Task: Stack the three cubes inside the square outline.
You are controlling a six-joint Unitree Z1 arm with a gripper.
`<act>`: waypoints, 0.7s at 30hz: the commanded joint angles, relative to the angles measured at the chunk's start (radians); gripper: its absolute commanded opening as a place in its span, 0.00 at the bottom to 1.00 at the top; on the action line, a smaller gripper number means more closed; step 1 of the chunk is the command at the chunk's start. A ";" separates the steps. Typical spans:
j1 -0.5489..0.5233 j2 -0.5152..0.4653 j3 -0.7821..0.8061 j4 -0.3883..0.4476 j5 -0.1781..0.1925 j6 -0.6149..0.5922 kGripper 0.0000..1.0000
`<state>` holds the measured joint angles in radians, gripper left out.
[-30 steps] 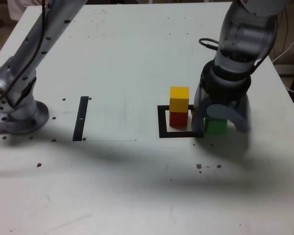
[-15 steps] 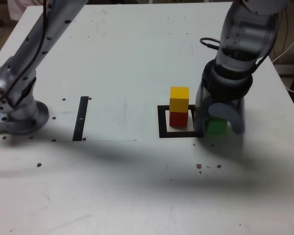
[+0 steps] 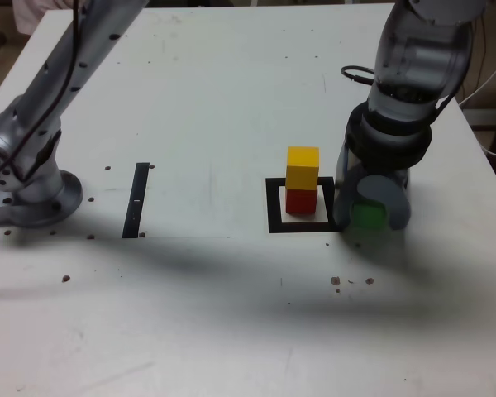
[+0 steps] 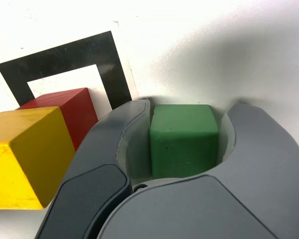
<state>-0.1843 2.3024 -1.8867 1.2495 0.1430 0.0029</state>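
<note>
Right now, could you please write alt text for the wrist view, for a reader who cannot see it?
The hand is closed around a green cube on a white table. Beside it, a yellow cube sits on a red cube inside a black square outline.

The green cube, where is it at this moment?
The green cube sits on the table, just right of the square outline in the exterior view, between the jaws of the tool.
</note>
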 commanded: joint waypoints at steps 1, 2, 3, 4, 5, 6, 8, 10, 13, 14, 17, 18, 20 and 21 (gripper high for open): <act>0.002 0.004 -0.003 -0.004 0.002 0.003 0.18; 0.002 0.002 -0.003 -0.004 0.002 0.004 0.17; 0.002 0.000 -0.004 -0.004 0.001 0.005 0.17; 0.001 -0.002 -0.004 -0.004 0.001 0.005 0.17; -0.001 -0.006 -0.005 -0.003 0.000 0.004 0.17; -0.004 -0.014 -0.006 -0.003 -0.001 0.003 0.17; -0.011 -0.032 -0.007 0.001 0.000 0.000 0.17; -0.019 -0.058 -0.010 0.011 0.004 -0.004 0.17; -0.030 -0.105 -0.014 0.038 0.014 -0.009 0.17; -0.033 -0.120 -0.016 0.050 0.017 -0.010 0.17; -0.040 -0.163 -0.020 0.087 0.025 -0.011 0.17; -0.041 -0.177 -0.021 0.101 0.028 -0.011 0.17; -0.043 -0.206 -0.018 0.130 0.037 -0.011 0.17; -0.043 -0.222 -0.014 0.143 0.043 -0.011 0.17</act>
<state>-0.2268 2.1266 -1.9038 1.3720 0.1767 -0.0068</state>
